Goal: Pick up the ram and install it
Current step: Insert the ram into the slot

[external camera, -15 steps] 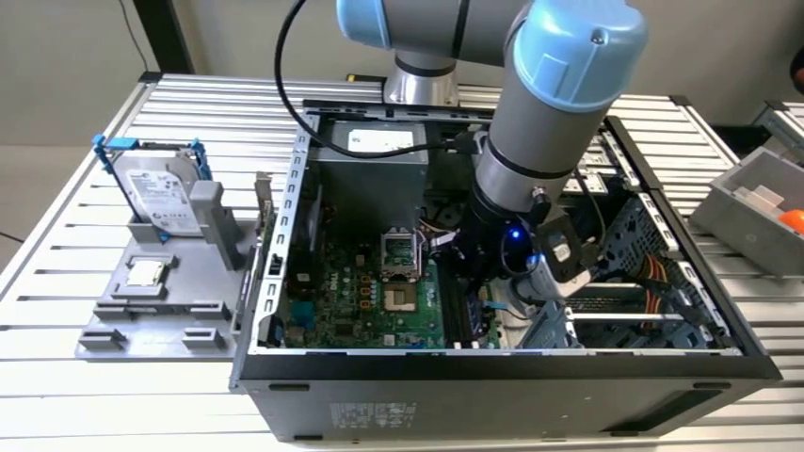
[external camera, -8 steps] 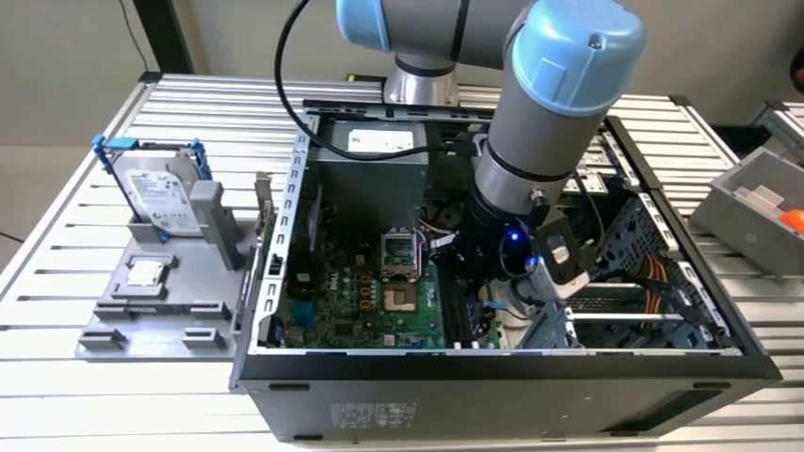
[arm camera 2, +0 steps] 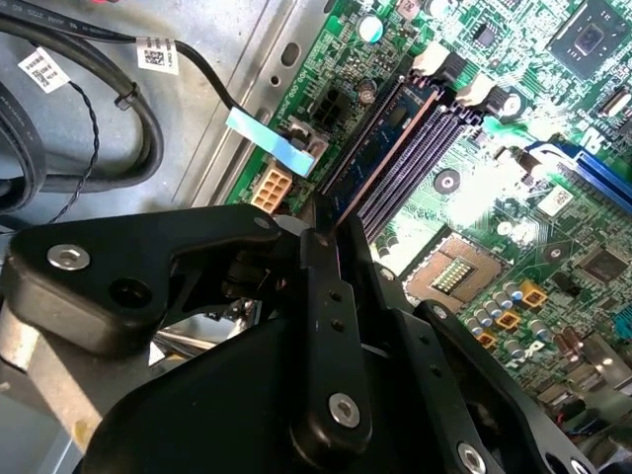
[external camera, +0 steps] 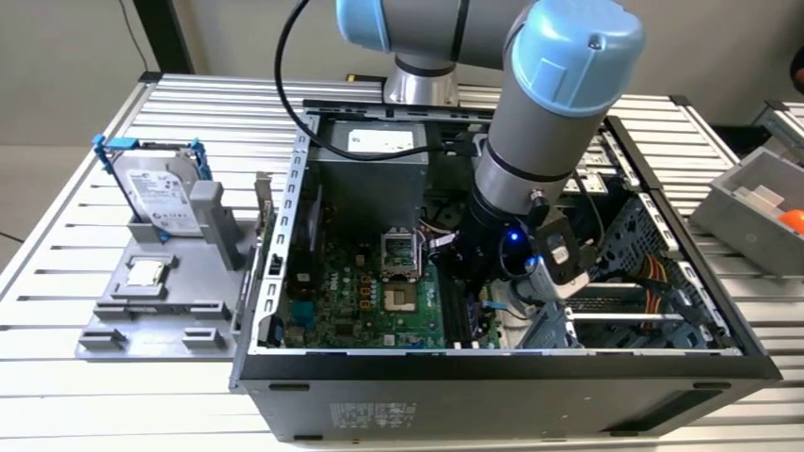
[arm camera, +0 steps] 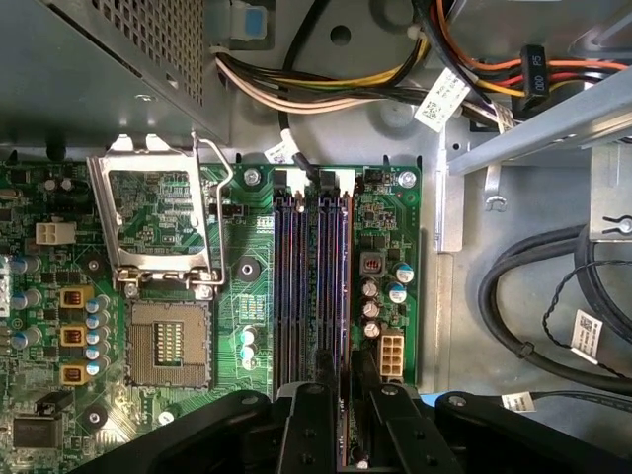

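Observation:
My gripper (external camera: pixel 475 287) reaches down into the open computer case (external camera: pixel 503 363), over the memory slots on the green motherboard (external camera: pixel 364 301). In both wrist views the ram (arm camera 2: pixel 380 138) (arm camera: pixel 344 276) stands on edge in the slot nearest the board's edge, a thin bluish stick running away from the fingers. My gripper (arm camera 2: pixel 326 225) (arm camera: pixel 347 380) looks shut on the ram's near end, with one black finger on each side. The near end itself is hidden by the fingers.
An open CPU socket (arm camera: pixel 168 341) with its raised metal frame lies beside the slots. Thick black cables (arm camera: pixel 533 286) and a drive cage (external camera: pixel 628 245) crowd the other side. Outside the case, a hard drive (external camera: pixel 157 188) and a CPU chip (external camera: pixel 149 273) rest on a grey fixture (external camera: pixel 120 339).

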Action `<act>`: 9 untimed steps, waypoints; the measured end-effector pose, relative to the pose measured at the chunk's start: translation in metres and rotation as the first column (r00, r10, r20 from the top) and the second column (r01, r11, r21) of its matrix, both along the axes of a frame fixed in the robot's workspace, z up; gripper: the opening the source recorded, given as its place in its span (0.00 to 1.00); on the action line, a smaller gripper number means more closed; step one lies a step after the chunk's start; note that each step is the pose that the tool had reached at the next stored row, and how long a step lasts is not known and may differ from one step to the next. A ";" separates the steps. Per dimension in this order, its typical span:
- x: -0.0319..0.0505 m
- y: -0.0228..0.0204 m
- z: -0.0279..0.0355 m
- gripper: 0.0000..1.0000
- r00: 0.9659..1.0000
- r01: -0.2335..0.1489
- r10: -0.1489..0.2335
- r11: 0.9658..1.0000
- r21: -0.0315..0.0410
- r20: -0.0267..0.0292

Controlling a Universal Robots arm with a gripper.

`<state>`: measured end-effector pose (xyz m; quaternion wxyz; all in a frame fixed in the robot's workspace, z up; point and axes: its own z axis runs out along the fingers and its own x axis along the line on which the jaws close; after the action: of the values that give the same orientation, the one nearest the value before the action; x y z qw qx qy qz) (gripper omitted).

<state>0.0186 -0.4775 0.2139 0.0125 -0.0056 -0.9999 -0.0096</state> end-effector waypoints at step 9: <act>0.0000 -0.0001 0.0310 1.00 1.000 0.000 0.000 1.000 0.000 -0.001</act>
<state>0.0186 -0.4776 0.2448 0.0132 -0.0056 -0.9999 -0.0097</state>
